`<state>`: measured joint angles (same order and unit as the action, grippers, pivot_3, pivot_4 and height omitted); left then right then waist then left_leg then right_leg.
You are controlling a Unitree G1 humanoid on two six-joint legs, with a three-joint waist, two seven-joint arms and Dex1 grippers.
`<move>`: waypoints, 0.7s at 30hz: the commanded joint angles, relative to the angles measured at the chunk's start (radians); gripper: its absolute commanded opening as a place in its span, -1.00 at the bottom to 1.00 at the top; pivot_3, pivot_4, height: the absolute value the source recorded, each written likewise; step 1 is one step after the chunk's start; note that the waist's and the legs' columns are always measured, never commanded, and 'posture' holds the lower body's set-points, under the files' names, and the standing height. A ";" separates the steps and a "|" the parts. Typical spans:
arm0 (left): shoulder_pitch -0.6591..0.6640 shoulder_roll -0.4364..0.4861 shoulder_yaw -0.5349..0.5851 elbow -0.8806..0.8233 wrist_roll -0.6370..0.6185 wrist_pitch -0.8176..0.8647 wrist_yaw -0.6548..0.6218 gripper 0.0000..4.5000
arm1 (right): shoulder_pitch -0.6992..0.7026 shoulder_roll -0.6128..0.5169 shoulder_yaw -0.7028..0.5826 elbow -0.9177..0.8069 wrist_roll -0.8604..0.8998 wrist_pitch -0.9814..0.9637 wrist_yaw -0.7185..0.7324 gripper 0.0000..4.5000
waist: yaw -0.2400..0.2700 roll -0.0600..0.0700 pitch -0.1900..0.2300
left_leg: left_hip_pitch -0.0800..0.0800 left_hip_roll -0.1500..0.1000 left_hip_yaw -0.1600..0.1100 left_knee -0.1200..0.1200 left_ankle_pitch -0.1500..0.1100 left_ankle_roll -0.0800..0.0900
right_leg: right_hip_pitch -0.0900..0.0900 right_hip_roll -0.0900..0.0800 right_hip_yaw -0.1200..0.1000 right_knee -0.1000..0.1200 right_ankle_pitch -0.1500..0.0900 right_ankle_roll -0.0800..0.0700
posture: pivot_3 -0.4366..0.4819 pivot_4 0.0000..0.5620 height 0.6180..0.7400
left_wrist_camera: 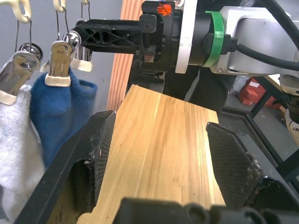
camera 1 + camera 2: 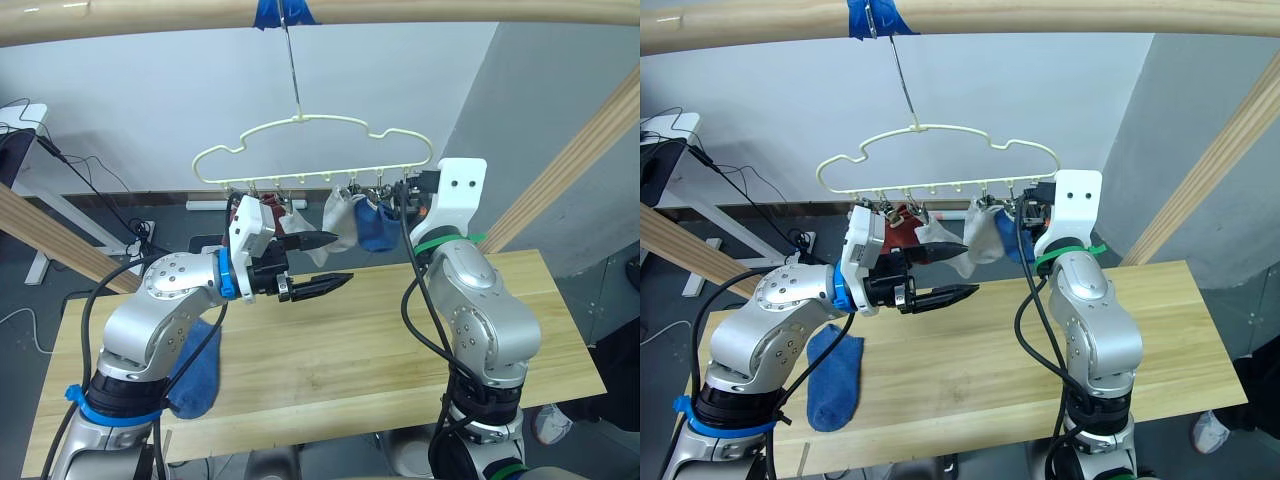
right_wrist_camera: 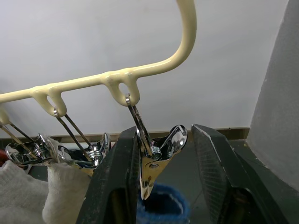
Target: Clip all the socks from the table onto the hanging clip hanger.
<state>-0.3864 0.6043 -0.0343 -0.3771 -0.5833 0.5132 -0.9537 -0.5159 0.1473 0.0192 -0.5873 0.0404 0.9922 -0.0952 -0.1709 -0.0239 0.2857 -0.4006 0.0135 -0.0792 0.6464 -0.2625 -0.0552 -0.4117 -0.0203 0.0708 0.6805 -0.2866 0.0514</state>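
Observation:
The pale yellow clip hanger (image 2: pixel 312 143) hangs by its hook from the top pole. A rust red sock (image 2: pixel 264 214), two light grey socks (image 2: pixel 341 220) and a royal blue sock (image 2: pixel 377 226) hang from its clips. Another blue sock (image 2: pixel 196 366) lies on the table (image 2: pixel 400 350) at the front left. My left gripper (image 2: pixel 320 262) hovers open and empty above the table, below the hanger. My right gripper (image 3: pixel 161 172) is raised at the hanger's right end. It is open, and its fingers straddle the last metal clip (image 3: pixel 156 156), whose jaws are closed and empty.
A round wooden pole (image 2: pixel 420 10) runs across the top and carries the hanger at a blue tape wrap (image 2: pixel 282 12). Slanted poles (image 2: pixel 585 150) stand at both sides. Cables and a white desk frame (image 2: pixel 60 210) lie on the floor behind the table.

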 commanded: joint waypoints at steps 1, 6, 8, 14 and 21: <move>0.004 -0.002 -0.003 -0.015 0.001 -0.021 -0.011 0.53 | -0.002 0.034 0.000 -0.052 0.025 -0.014 -0.007 -0.21 | 0.000 0.000 0.000 | 0.000 0.000 0.000 0.000 0.000 0.000 | 0.000 0.000 0.000 0.000 0.000 0.000 | -0.59 -0.06 1.00; 0.004 -0.002 -0.003 -0.015 0.002 -0.022 -0.009 0.53 | -0.005 0.033 -0.001 -0.053 0.042 -0.018 -0.016 -0.21 | 0.000 0.000 0.000 | 0.000 0.000 0.000 0.000 0.000 0.000 | 0.000 0.000 0.000 0.000 0.000 0.000 | -0.59 -0.06 1.00; 0.006 -0.002 -0.003 -0.015 0.002 -0.021 -0.009 0.53 | -0.004 0.034 0.001 -0.055 0.046 -0.018 -0.020 -0.21 | 0.000 0.000 0.000 | 0.000 0.000 0.000 0.000 0.000 0.000 | 0.000 0.000 0.000 0.000 0.000 0.000 | -0.59 -0.06 1.00; 0.006 -0.003 -0.005 -0.011 0.004 -0.024 -0.011 0.53 | -0.005 0.033 0.003 -0.055 0.053 -0.022 -0.025 -0.21 | 0.000 0.000 0.000 | 0.000 0.000 0.000 0.000 0.000 0.000 | 0.000 0.000 0.000 0.000 0.000 0.000 | -0.60 -0.06 1.00; 0.008 -0.009 -0.009 -0.012 0.010 -0.027 -0.010 0.53 | -0.003 0.029 0.002 -0.059 0.062 -0.025 -0.031 -0.29 | 0.000 0.000 0.000 | 0.000 0.000 0.000 0.000 0.000 0.000 | 0.000 0.000 0.000 0.000 0.000 0.000 | -0.60 -0.06 1.00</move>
<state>-0.3841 0.5964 -0.0378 -0.3743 -0.5719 0.5071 -0.9543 -0.5159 0.1472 0.0204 -0.5877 0.0958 0.9905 -0.1175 -0.1713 -0.0239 0.2857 -0.4006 0.0135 -0.0793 0.6465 -0.2625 -0.0552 -0.4117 -0.0203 0.0708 0.6806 -0.2866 0.0514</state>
